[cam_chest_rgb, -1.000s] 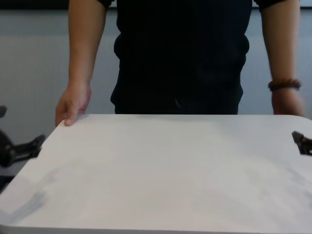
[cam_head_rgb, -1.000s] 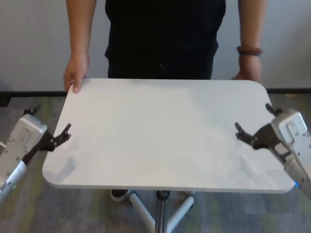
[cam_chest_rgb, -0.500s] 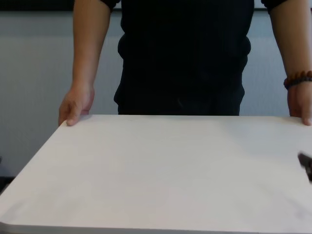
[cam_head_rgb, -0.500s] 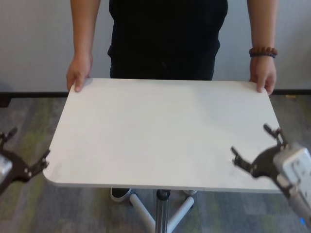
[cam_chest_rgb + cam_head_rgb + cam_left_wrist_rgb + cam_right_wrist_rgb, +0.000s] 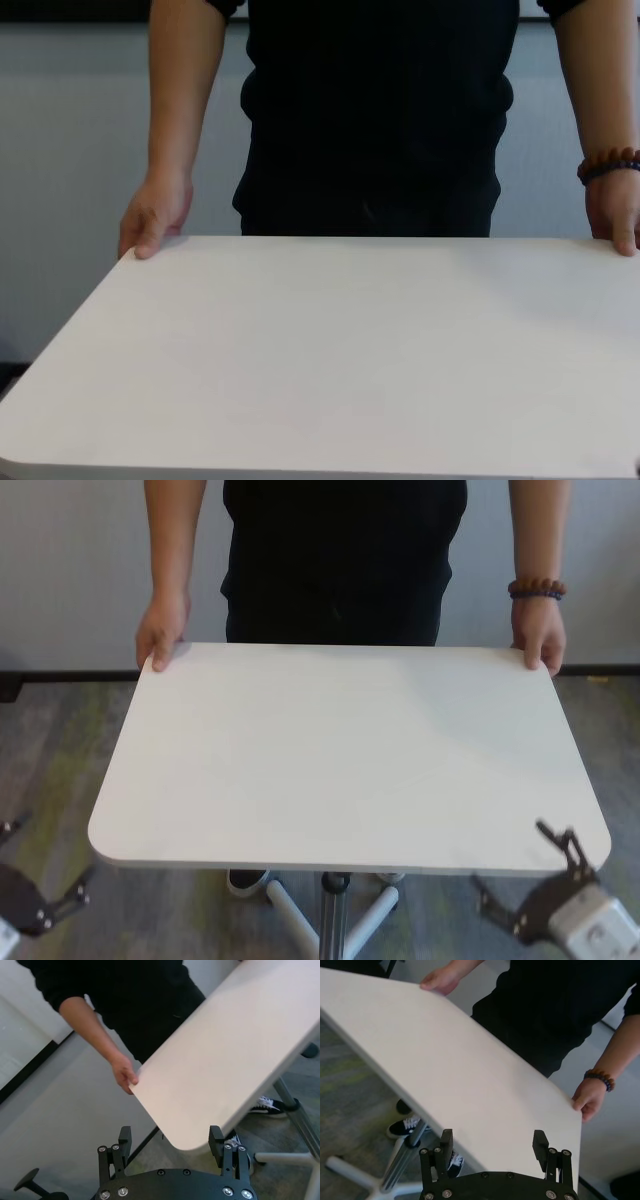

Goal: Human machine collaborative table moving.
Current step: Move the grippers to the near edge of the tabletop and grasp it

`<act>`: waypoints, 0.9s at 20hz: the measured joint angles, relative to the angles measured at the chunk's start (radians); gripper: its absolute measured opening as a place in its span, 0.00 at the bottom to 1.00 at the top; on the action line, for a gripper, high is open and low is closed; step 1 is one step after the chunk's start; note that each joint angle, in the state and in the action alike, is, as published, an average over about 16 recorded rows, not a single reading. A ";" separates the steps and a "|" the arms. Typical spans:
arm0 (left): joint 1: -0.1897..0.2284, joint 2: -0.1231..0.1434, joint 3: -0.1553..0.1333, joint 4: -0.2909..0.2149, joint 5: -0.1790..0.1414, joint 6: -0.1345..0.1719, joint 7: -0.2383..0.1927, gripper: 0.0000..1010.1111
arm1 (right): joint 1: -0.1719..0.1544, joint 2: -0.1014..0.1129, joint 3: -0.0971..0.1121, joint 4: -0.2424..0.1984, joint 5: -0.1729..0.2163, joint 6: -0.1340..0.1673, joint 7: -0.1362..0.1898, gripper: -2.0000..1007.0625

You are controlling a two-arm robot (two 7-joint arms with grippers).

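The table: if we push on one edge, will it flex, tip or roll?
The table looks like a rigid thin slab, so probably little flex. It sits on a single centre post with splayed legs, so an edge push may rock or swivel it. Whether it rolls cannot be told.

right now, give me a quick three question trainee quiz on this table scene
1. True or false: the right gripper is clamped on the large white rectangular tabletop.
2. Who is touching the tabletop? A the person in the black shirt, B the left gripper, C nobody.
3. Fill in: the brown beaded bracelet sits on the person's ____.

Key: 1 false, it is open and off the near corner; 2 A; 3 wrist.
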 joint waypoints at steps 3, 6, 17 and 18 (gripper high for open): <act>0.040 0.012 -0.005 -0.009 0.046 -0.013 0.015 0.99 | -0.044 0.010 -0.001 -0.016 -0.027 0.014 -0.016 0.99; 0.063 0.014 -0.001 -0.007 0.096 -0.018 0.022 0.99 | -0.078 0.016 0.000 -0.026 -0.048 0.028 -0.026 0.99; 0.005 -0.057 0.085 0.081 0.324 0.024 0.023 0.99 | -0.126 0.013 0.008 -0.028 -0.103 0.088 -0.036 0.99; -0.006 -0.068 0.095 0.092 0.348 0.031 0.025 0.99 | -0.125 0.011 0.008 -0.027 -0.109 0.094 -0.036 0.99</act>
